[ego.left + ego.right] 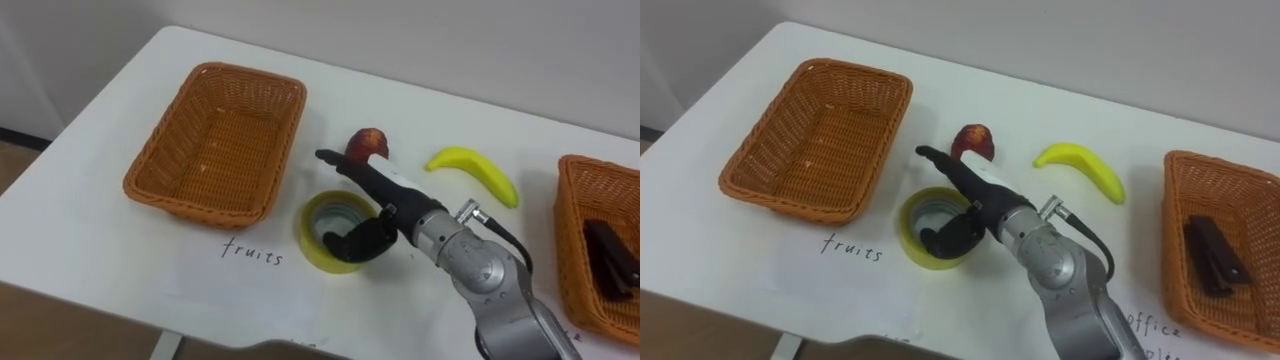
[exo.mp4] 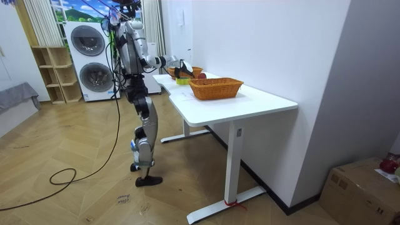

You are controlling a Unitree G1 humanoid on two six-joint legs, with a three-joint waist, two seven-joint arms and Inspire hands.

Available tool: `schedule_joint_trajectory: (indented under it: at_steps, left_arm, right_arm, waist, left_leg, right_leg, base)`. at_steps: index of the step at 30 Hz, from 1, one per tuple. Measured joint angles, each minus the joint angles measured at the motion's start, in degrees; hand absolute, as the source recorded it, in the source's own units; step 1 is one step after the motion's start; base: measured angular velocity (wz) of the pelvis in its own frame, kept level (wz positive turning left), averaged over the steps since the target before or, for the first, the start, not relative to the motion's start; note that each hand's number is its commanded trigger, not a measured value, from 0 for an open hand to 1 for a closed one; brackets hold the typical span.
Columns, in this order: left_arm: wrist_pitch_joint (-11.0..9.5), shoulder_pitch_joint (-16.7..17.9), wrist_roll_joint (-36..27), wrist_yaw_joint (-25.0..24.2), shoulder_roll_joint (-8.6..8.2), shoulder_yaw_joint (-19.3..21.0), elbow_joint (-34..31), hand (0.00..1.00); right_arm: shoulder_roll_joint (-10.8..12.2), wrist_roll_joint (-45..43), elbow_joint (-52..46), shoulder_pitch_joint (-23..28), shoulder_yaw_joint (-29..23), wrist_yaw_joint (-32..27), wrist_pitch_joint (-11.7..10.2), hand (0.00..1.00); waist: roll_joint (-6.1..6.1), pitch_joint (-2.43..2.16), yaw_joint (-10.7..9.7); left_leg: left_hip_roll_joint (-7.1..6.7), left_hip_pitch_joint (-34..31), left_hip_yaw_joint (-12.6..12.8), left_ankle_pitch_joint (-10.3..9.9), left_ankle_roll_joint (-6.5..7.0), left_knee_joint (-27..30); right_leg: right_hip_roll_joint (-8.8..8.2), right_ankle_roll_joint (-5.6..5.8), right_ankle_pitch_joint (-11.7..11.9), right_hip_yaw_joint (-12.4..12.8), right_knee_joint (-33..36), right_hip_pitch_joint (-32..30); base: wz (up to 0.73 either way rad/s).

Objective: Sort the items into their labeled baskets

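Right hand (image 1: 372,185): reaches in from the near right over the middle of the table (image 1: 90,240), released and clasping nothing.
Fingers (image 1: 335,160): straight, pointing toward the far-left corner, tips just beside the apple.
Thumb (image 1: 352,240): bent downward over the hole of the roll of tape; I cannot tell whether it touches the ring.
Roll of tape (image 1: 308,228): yellow, lying flat under the hand, mid-table and closer to the near edge than the fruit.
Apple (image 1: 368,143): red, on the table just past the fingertips, toward the far edge, outside both baskets.
Banana (image 1: 480,170): yellow, on the table to the right of the apple and well apart from it, outside both baskets.
Left basket (image 1: 150,165): wicker, at the left end of the table, nothing in it.
Right basket (image 1: 575,250): wicker, at the right edge, partly cut off.
Dark item (image 1: 612,255): long and flat, lying inside the right basket.
Robot: in the room view it stands upright at the long side of the table, one arm stretched over the top, with washing machines (image 2: 90,59) behind it.
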Motion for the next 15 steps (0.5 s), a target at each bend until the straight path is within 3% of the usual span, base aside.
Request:
schedule_joint_trajectory:
  at_steps: [15]
  left_arm:
    - [0.06,-0.05,0.0,0.08,0.01,-0.01,-0.03,0.0]
  right_arm:
    - [-0.51,-0.14,0.0,0.0,-0.02,1.22,0.48,0.0]
  waist:
    - [-0.03,0.02,-0.03]
  left_leg:
    - [-0.02,-0.03,-0.07,-0.01,-0.01,-0.22]
  right_leg:
    - [0.06,0.0,0.0,-0.07,-0.05,-0.09]
  base:
    - [0.0]
